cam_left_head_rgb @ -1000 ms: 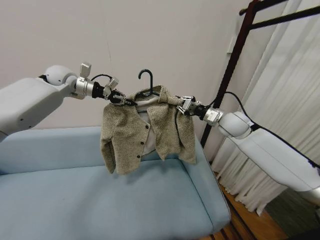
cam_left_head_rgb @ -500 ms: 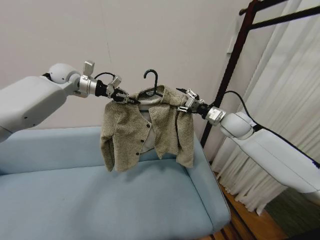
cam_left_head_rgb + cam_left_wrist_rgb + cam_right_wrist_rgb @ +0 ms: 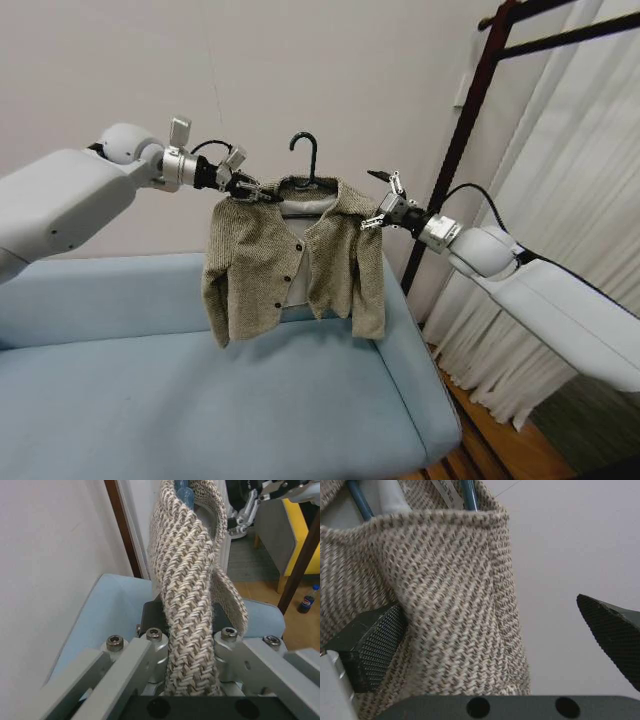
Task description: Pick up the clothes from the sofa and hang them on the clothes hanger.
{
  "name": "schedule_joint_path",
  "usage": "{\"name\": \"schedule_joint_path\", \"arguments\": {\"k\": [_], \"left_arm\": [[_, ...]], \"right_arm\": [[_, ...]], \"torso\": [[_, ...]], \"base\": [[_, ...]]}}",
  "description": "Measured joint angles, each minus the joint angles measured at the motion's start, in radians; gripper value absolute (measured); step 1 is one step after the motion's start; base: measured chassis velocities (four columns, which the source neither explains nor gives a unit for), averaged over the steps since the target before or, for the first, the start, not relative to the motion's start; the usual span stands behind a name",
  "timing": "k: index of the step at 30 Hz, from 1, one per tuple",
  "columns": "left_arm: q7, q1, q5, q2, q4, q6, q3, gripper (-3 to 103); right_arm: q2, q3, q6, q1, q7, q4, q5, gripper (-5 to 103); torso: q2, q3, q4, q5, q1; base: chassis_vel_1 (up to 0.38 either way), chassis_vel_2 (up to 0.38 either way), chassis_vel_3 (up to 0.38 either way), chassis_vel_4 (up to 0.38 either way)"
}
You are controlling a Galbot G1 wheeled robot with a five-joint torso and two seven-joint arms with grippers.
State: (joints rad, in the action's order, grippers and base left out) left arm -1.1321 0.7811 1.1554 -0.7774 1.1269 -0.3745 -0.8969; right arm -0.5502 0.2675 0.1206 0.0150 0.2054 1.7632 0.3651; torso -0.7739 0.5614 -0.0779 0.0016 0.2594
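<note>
The cardigan (image 3: 290, 260) is held on a hooked hanger (image 3: 303, 165) above the light-blue sofa (image 3: 120, 400), near the dark rack (image 3: 462, 130). The left gripper (image 3: 243, 190) is clamped on one shoulder; in the left wrist view, coarse herringbone knit is seen pinched between metal fingers (image 3: 125, 665). The right gripper (image 3: 384, 203) is spread apart. In the right wrist view, one ribbed black pad (image 3: 370, 645) is set against the knit and the other is held clear.

cardigan (image 3: 290, 260): beige-and-brown herringbone knit, dark buttons | hanger hook (image 3: 305, 150): black | sofa (image 3: 150, 400): pale blue, plain | rack (image 3: 470, 110): dark brown | curtains (image 3: 570, 200): white | wall (image 3: 350, 60): off-white, plain
</note>
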Motion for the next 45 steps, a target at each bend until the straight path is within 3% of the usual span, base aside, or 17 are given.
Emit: {"name": "schedule_joint_path", "arguments": {"k": [5, 8, 9, 13, 14, 17, 19, 20, 22, 23, 27, 32, 38, 43, 44, 45], "left_arm": [[0.035, -0.003, 0.012, -0.004, 0.005, -0.001, 0.002, 11], [0.059, -0.006, 0.018, -0.004, 0.011, -0.003, 0.006, 11], [0.077, -0.009, 0.021, -0.004, 0.018, -0.005, 0.009, 11], [0.152, -0.016, 0.045, 0.004, 0.058, -0.016, 0.014, 11], [0.152, -0.016, 0.045, 0.004, 0.058, -0.016, 0.014, 11], [0.236, -0.022, 0.075, 0.013, 0.098, -0.026, 0.018, 11], [0.258, -0.025, 0.082, 0.015, 0.109, -0.028, 0.019, 11], [0.308, -0.028, 0.102, 0.022, 0.137, -0.035, 0.021, 11], [0.345, -0.029, 0.119, 0.032, 0.171, -0.044, 0.022, 11], [0.345, -0.029, 0.119, 0.032, 0.171, -0.044, 0.022, 11], [0.369, -0.029, 0.124, 0.042, 0.202, -0.048, 0.021, 11], [0.378, -0.027, 0.125, 0.044, 0.212, -0.048, 0.022, 11], [0.379, -0.024, 0.126, 0.043, 0.215, -0.049, 0.022, 11], [0.377, -0.024, 0.126, 0.042, 0.217, -0.048, 0.021, 11], [0.374, -0.023, 0.126, 0.042, 0.218, -0.047, 0.022, 11], [0.374, -0.023, 0.126, 0.042, 0.218, -0.047, 0.022, 11]], "right_arm": [[0.017, -0.003, -0.036, 0.005, -0.027, 0.050, 0.087, 100], [0.025, -0.013, -0.078, 0.012, -0.052, 0.085, 0.140, 100], [0.031, -0.019, -0.120, 0.018, -0.084, 0.115, 0.181, 100], [0.024, -0.039, -0.338, 0.036, -0.303, 0.231, 0.336, 100], [0.024, -0.039, -0.338, 0.036, -0.303, 0.231, 0.336, 100], [-0.019, -0.039, -0.464, 0.013, -0.480, 0.291, 0.501, 100], [-0.031, -0.039, -0.486, 0.006, -0.516, 0.299, 0.538, 100], [-0.066, -0.037, -0.539, -0.011, -0.613, 0.317, 0.644, 100], [-0.108, -0.023, -0.583, -0.039, -0.735, 0.339, 0.795, 100], [-0.108, -0.023, -0.583, -0.039, -0.735, 0.339, 0.795, 100], [-0.180, -0.013, -0.619, -0.074, -0.901, 0.343, 1.041, 100], [-0.224, -0.007, -0.625, -0.088, -1.015, 0.311, 1.131, 100], [-0.263, 0.002, -0.626, -0.089, -1.086, 0.271, 1.167, 103], [-0.282, 0.012, -0.620, -0.089, -1.092, 0.233, 1.144, 91], [-0.285, 0.014, -0.617, -0.089, -1.090, 0.220, 1.134, 81], [-0.285, 0.014, -0.617, -0.089, -1.090, 0.220, 1.134, 81]], "torso": [[0.000, 0.000, 0.0000, -0.0001, 0.000], [0.000, 0.000, 0.0002, -0.0001, 0.000], [0.000, 0.000, 0.0001, -0.0002, 0.000], [0.000, 0.000, -0.0001, -0.0001, 0.000], [0.000, 0.000, -0.0001, -0.0001, 0.000], [0.000, 0.000, 0.0001, -0.0002, 0.000], [0.000, 0.000, 0.0001, -0.0003, 0.000], [0.000, 0.000, 0.0001, -0.0004, 0.000], [0.000, 0.000, 0.0003, -0.0003, 0.000], [0.000, 0.000, 0.0003, -0.0003, 0.000], [0.000, 0.000, 0.0003, -0.0004, 0.000], [0.000, 0.000, 0.0000, -0.0002, 0.000], [0.000, 0.000, 0.0000, -0.0002, 0.000], [0.000, 0.000, 0.0001, -0.0002, 0.000], [0.000, 0.000, 0.0001, -0.0002, 0.000], [0.000, 0.000, 0.0001, -0.0002, 0.000]], "base": [[0.000, 0.000, 0.000, 0.000], [0.000, 0.000, 0.000, 0.000], [0.000, 0.000, 0.000, 0.000], [0.000, 0.000, 0.000, 0.000], [0.000, 0.000, 0.000, 0.000], [0.000, 0.000, 0.000, 0.000], [0.000, 0.000, 0.000, 0.000], [0.000, 0.000, 0.000, 0.000], [0.000, 0.000, 0.000, 0.000], [0.000, 0.000, 0.000, 0.000], [0.000, 0.000, 0.000, 0.000], [0.000, 0.000, 0.000, 0.000], [0.000, 0.000, 0.000, 0.000], [0.000, 0.000, 0.000, 0.000], [0.000, 0.000, 0.000, 0.000], [0.000, 0.000, 0.000, 0.000]]}}
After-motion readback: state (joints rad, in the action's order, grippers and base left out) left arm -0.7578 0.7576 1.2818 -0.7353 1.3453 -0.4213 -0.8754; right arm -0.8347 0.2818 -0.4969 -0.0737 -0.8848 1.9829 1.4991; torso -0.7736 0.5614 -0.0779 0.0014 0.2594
